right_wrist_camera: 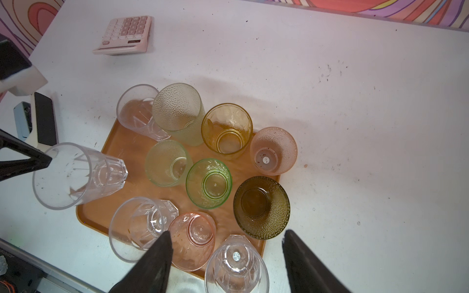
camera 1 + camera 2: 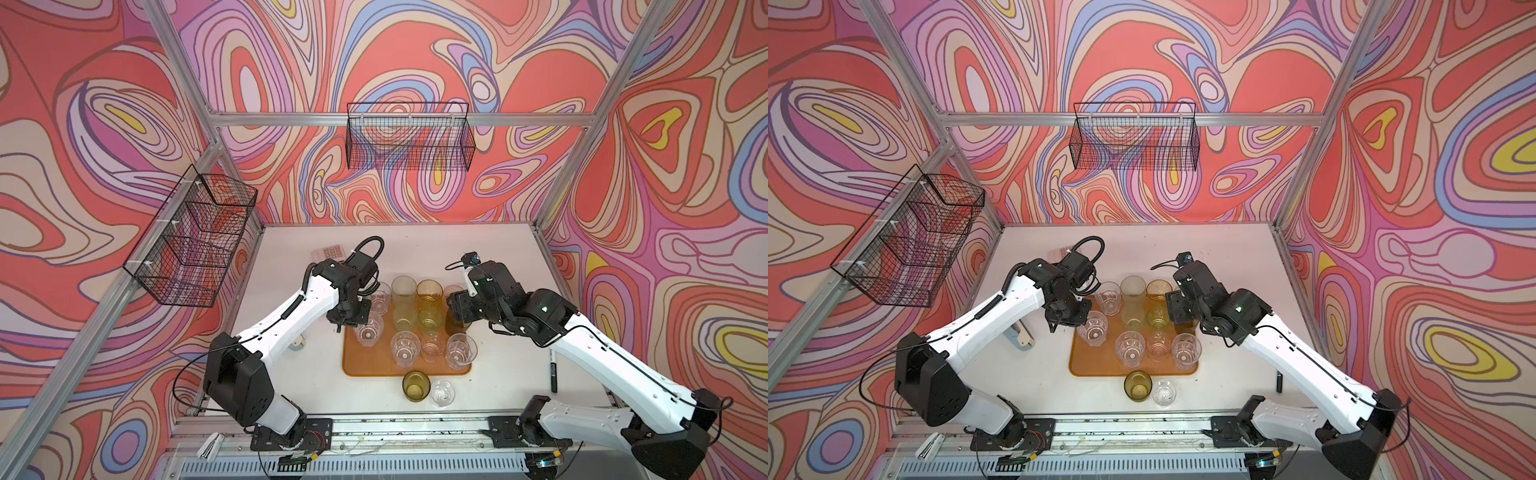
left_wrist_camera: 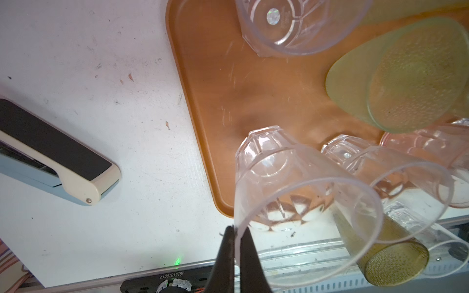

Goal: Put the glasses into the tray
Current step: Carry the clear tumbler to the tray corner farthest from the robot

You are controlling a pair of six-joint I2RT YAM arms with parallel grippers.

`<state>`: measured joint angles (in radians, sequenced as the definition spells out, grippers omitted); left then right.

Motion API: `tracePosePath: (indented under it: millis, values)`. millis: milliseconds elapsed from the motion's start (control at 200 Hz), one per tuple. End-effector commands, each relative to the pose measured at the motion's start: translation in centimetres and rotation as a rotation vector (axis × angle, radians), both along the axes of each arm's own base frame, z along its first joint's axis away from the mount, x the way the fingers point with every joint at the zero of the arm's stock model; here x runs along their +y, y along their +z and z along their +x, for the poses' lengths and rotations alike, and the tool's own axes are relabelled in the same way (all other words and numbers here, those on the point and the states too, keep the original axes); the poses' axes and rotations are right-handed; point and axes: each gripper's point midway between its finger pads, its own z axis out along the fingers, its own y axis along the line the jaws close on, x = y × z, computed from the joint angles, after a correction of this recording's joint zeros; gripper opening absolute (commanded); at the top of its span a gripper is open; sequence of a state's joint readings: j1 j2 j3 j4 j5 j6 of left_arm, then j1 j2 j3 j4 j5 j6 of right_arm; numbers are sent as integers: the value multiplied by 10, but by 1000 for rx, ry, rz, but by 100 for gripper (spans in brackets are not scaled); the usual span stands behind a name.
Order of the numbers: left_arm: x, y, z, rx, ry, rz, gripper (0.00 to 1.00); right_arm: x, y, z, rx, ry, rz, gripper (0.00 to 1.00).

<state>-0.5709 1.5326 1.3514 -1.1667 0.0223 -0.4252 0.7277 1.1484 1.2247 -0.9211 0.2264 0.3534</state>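
1. Nearest the robot's base, two glasses stand on the white table (image 2: 505, 257) just off the tray's near edge: a round olive-green dimpled tumbler (image 2: 415, 385) and, beside it, a small clear faceted tumbler (image 2: 442, 393).
2. The flat orange-brown rectangular tray (image 2: 370, 363) lies mid-table and carries the other glasses, all upright; its near row has a clear faceted tumbler (image 2: 404, 348), a pale pink one (image 2: 432, 345) and another clear faceted one (image 2: 460, 351).
3. The left claw (image 3: 234, 234) is clenched on the rim of a clear faceted tumbler (image 3: 291, 192) at the tray's left edge, one finger inside the wall and one outside. In both top views this glass stands over the tray's left side (image 2: 1093, 328).
4. The right claw (image 1: 225, 244) stands wide apart and grips nothing; its black fingers (image 1: 158, 258) hover above the tray's right side, over a dark olive dimpled tumbler (image 1: 261, 206).
5. Farther back stand a green tumbler (image 1: 208, 183), an amber one (image 1: 226, 128) and a tall frosted one (image 1: 179, 111).
6. A pink calculator (image 1: 124, 34) lies at the far left of the table.
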Motion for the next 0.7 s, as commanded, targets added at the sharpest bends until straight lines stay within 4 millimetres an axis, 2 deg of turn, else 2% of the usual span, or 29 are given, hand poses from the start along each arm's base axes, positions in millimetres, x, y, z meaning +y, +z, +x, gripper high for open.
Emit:
tracePosePath:
  millis: [0,696]
  values:
    - [-8,4,12,-20,23,-31,4,1,2,1,-1,4,-2,71]
    - [-26,-19,35,10,13,-32,3,-4,1,-3,6,0,-12,71]
